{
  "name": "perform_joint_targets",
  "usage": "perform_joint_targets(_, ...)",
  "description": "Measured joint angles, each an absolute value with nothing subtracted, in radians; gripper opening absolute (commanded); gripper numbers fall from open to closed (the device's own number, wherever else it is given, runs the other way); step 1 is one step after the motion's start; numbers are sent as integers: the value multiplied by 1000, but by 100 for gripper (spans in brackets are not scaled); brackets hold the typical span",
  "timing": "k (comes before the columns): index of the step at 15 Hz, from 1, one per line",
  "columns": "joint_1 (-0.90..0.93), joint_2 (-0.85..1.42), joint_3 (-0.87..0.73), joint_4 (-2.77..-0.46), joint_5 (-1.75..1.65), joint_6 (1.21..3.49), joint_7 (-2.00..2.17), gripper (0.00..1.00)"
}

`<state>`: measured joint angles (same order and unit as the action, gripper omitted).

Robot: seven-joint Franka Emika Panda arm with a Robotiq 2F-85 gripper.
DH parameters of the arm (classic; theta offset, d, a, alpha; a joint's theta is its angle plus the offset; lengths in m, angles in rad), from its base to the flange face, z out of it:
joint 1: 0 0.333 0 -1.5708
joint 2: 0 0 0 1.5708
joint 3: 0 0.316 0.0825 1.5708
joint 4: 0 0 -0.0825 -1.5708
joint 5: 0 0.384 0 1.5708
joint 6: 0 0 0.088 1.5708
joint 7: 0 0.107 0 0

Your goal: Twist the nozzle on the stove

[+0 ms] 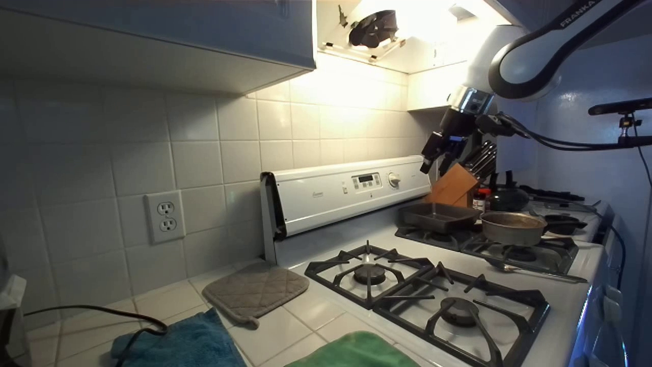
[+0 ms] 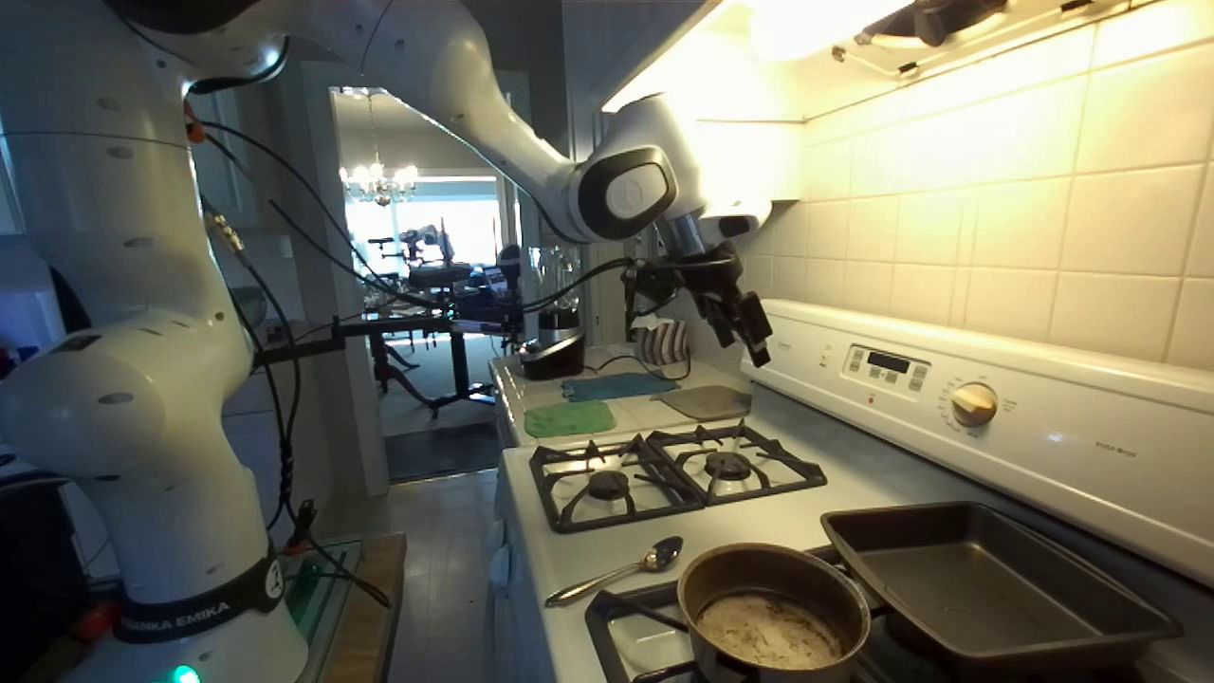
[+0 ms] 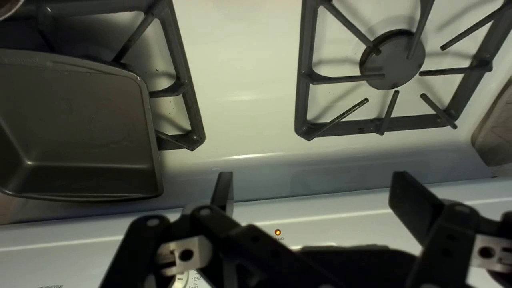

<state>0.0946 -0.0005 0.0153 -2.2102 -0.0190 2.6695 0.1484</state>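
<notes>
Knob [image 2: 974, 405] of the stove [image 3: 240, 80], which I take to be the task's nozzle, sits on the raised back panel [image 2: 1053, 417], at the right of the frame in an exterior view. Its dial marks face outward, presumably so that the setting can be read during turning. My gripper [image 3: 312, 188] is wide, with nothing between the fingers [image 3: 414, 208]; this spacing suits straddling the knob's raised bar before clamping. I hold the gripper tilted, tips downward, in both exterior views, probably to bring the fingers to the panel's face. In the wrist view, only a pale edge of the knob shows, at the bottom, left of centre, largely hidden by the gripper; it lies outside the gap between the fingertips. I judge the present step to be alignment: shift toward the left of the wrist frame, then clamp and rotate. A baking pan [image 2: 996, 579] and a saucepan [image 2: 773, 631], at the lower right and bottom of an exterior view, rest on the burner grates [image 3: 177, 48], below the panel, and so leave the knob's face accessible. Caution: a low approach risks striking the baking pan's rim.
</notes>
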Motion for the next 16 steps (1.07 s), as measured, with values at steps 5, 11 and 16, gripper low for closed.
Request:
perform_joint_targets(5, 93, -99, 15, -2310, -12, 2672, 148, 100)
perform_joint_targets(11, 93, -197, 15, -2372, 7, 2611, 144, 100)
perform_joint_targets(16, 93, -256, 15, -2380, 37, 2473, 101, 100)
